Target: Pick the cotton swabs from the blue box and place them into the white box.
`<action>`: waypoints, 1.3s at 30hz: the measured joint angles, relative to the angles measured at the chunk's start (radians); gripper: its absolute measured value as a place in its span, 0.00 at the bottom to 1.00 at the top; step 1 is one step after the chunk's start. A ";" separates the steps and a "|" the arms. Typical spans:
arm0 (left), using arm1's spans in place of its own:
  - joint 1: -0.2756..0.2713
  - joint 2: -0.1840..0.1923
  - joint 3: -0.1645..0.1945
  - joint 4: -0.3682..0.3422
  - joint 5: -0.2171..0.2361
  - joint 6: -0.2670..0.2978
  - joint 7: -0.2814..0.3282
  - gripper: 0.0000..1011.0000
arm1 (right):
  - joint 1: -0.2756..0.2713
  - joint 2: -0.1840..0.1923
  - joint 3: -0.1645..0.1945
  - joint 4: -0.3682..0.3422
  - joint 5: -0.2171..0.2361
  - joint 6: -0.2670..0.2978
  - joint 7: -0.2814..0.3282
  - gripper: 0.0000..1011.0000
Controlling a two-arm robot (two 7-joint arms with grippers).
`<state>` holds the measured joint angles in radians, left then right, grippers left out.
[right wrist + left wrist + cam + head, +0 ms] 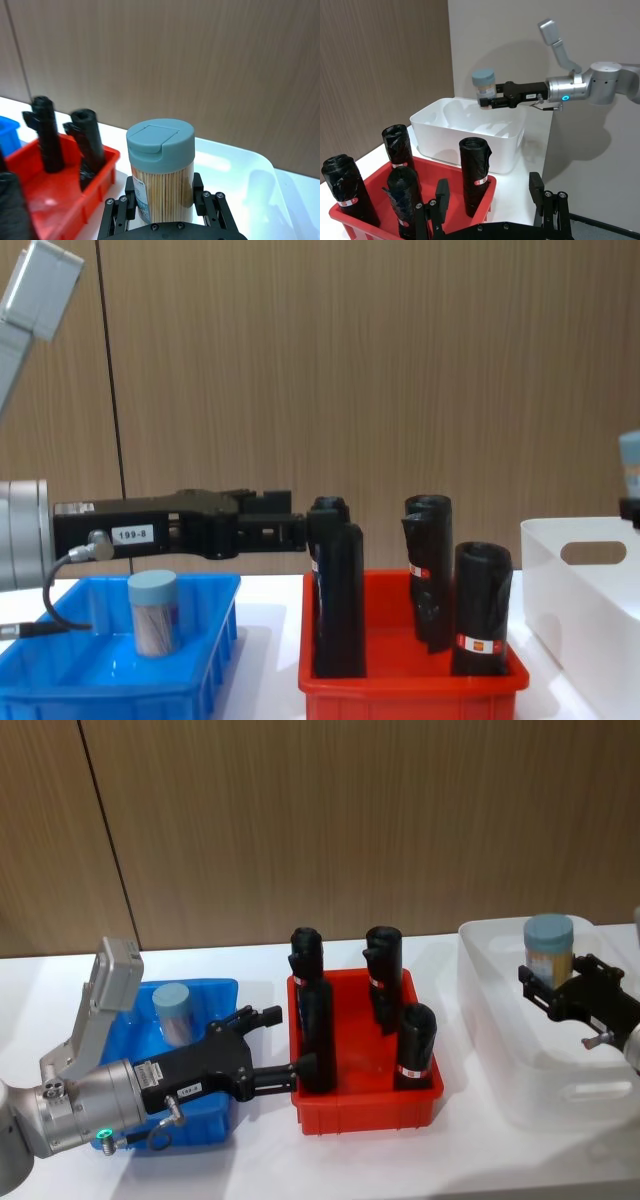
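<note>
One cotton swab jar with a pale blue lid hangs above the white box, and my right gripper is shut on it. The right wrist view shows that jar close up between the fingers; the left wrist view shows it over the white box. Another cotton swab jar stands upright in the blue box, also seen from the chest. My left gripper is open and holds nothing, at the blue box's right rim, pointing toward the red bin.
A red bin with several upright black rolls sits between the blue box and the white box. The left gripper's fingertips are close to the nearest roll. A wooden wall stands behind the white table.
</note>
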<state>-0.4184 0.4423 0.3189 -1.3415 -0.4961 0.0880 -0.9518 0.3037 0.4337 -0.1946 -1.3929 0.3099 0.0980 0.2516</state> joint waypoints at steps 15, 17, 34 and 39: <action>0.000 0.000 0.000 0.000 0.000 0.000 0.000 0.99 | 0.093 -0.032 -0.012 0.159 -0.057 0.012 -0.004 0.82; 0.000 0.000 0.000 0.000 0.000 0.000 0.000 0.99 | 0.098 -0.034 -0.012 0.168 -0.059 0.009 -0.004 0.89; 0.009 -0.003 0.006 -0.014 0.013 -0.003 0.047 0.99 | 0.074 -0.041 -0.012 0.136 -0.062 -0.003 -0.017 0.99; 0.020 -0.006 0.014 -0.031 0.031 -0.008 0.103 0.99 | 0.034 -0.046 -0.014 0.085 -0.057 -0.010 -0.034 0.99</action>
<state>-0.3982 0.4361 0.3334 -1.3723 -0.4649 0.0802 -0.8493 0.3381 0.3873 -0.2084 -1.3079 0.2531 0.0884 0.2180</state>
